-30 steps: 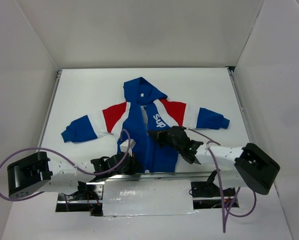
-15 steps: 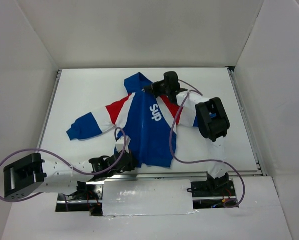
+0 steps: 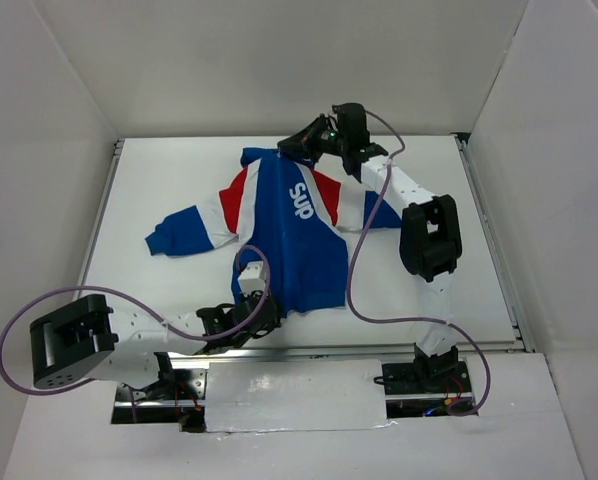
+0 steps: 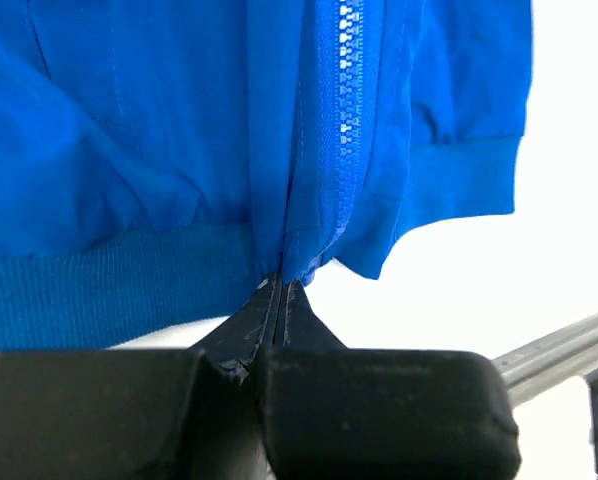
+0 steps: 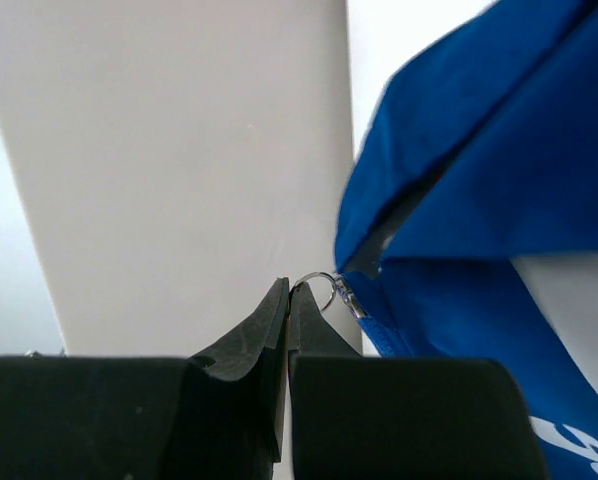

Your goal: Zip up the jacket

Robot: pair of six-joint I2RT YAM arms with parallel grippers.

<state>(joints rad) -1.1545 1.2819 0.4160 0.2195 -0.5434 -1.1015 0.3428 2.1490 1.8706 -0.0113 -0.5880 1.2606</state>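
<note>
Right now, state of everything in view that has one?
jacket: lying on the table, front closed, stretched between both grippers.
zipper: teeth meshed at the hem; looks run up to the collar.
zipper pull: at the collar, ring pinched.
left gripper: shut on the jacket's hem below the zipper.
right gripper: shut on the zipper pull.

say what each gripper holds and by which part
The left gripper pinches the jacket at its bottom hem, below the zipper; the right gripper holds the zipper's metal pull ring.
</note>
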